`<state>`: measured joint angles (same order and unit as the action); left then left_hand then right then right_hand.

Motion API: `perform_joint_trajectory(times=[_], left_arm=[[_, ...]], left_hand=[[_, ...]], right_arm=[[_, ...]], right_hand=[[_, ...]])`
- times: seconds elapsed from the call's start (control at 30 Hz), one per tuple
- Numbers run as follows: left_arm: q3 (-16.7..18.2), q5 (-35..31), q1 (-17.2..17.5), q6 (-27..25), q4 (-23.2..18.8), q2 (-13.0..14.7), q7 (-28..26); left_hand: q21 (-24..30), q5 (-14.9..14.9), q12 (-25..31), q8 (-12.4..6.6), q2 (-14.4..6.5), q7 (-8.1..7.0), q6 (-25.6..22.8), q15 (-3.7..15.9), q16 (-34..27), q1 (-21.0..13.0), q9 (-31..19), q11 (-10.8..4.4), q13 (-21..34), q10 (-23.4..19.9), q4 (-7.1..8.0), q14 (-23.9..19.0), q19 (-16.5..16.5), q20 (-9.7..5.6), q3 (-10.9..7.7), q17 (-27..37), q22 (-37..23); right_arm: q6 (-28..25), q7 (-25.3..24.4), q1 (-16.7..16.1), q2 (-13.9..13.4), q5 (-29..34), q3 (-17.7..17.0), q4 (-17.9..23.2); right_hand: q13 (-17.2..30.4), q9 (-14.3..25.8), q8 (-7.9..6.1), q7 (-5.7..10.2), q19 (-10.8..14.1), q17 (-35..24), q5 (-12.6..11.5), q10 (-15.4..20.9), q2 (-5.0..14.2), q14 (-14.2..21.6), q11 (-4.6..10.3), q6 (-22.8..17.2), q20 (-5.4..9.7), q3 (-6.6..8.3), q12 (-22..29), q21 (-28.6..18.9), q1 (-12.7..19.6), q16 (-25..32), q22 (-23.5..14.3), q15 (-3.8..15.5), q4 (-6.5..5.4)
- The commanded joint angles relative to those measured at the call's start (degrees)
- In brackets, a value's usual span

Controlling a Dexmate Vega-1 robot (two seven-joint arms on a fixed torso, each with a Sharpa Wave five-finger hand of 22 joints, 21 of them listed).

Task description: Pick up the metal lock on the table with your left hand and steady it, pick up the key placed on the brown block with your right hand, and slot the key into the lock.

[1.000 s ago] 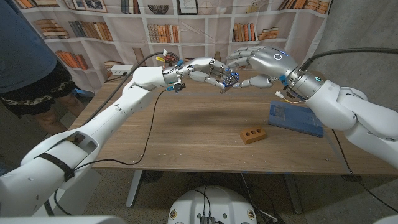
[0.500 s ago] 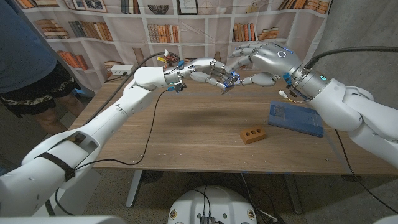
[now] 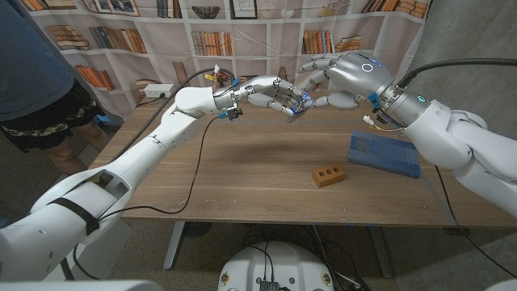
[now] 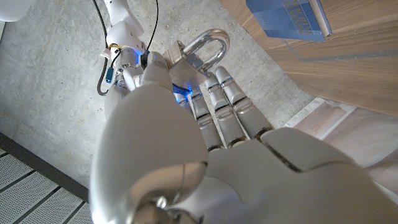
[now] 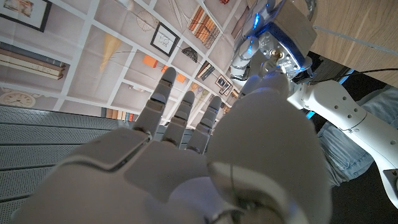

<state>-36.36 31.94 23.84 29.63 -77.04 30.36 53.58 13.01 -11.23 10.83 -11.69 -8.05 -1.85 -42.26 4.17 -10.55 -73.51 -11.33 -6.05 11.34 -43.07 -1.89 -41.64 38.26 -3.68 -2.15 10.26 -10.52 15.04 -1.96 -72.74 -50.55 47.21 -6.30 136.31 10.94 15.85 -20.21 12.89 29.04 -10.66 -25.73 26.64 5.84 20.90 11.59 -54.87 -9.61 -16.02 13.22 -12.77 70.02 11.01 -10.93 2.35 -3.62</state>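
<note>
Above the far side of the wooden table, both hands raised and meeting in the air. Left hand wrapped around the metal lock, fingers closed along its body, shackle poking out past the fingertips. Right hand pressed close against the lock from the other side, thumb and a finger drawn toward it, other fingers spread; cannot tell whether a key sits between them, too small and hidden. Brown block lying on the table well below the hands, near the front right. Blue book just beyond it toward the right edge. Person standing at the left, beside a bookshelf backdrop.
</note>
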Motion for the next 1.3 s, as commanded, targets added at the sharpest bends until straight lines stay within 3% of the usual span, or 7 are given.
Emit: perform_joint_trajectory(times=[0.03, 0.67, 1.3], left_arm=[[0.0, 0.2, -0.1, 0.1, 0.3, -0.2, 0.1], [0.1, 0.3, -0.1, 0.2, 0.7, -0.1, 0.2], [0.4, 0.5, 0.3, 0.4, 0.5, 0.2, 0.1]], left_hand=[[0.2, -0.4, 0.3, -0.24, 0.0, 0.18, -0.2, 4.3, -0.2, 0.3, -0.3, 0.02, 0.1, -0.4, 0.15, -0.1, 0.3, -0.47, -0.32, 0.2, -0.1], [0.2, -0.4, 0.3, -0.23, -0.1, 0.19, -0.1, 4.12, -0.2, 0.3, -0.3, 0.33, 0.1, -0.4, 0.15, 0.1, 0.2, -0.31, -0.46, 0.2, -0.1], [0.2, -0.4, 0.3, -0.22, -0.2, 0.37, 0.0, 3.86, -0.2, 0.4, -0.3, 0.2, 0.1, -0.3, 0.25, 0.2, 0.3, -0.08, -0.6, 0.2, -0.1]], right_arm=[[0.6, 0.2, 1.0, 0.5, 0.1, 0.9, -0.7], [0.6, -0.3, 2.2, 0.1, 0.4, 2.3, -1.3], [-0.8, 1.6, 4.7, -1.1, 0.1, 4.4, -1.0]], right_hand=[[0.0, 0.3, -0.6, -0.06, 0.3, -0.1, -0.2, 0.7, -0.11, 0.6, 0.06, -1.1, 0.48, 0.11, 0.2, -0.2, 0.8, 0.1, 0.0, 3.47, 0.03], [0.0, 0.9, -1.49, -0.02, 0.3, -0.2, -0.2, 1.1, 0.1, 0.5, 0.15, -2.3, 0.41, 0.27, 0.2, -0.1, 1.0, 0.0, -0.1, 3.94, 0.17], [0.0, 1.9, -3.76, 0.15, 0.4, -0.4, 0.0, 2.2, 1.6, 0.8, 0.28, -6.5, 0.41, 1.61, 0.3, 0.0, 3.2, 0.0, -0.2, 5.24, 1.12]])
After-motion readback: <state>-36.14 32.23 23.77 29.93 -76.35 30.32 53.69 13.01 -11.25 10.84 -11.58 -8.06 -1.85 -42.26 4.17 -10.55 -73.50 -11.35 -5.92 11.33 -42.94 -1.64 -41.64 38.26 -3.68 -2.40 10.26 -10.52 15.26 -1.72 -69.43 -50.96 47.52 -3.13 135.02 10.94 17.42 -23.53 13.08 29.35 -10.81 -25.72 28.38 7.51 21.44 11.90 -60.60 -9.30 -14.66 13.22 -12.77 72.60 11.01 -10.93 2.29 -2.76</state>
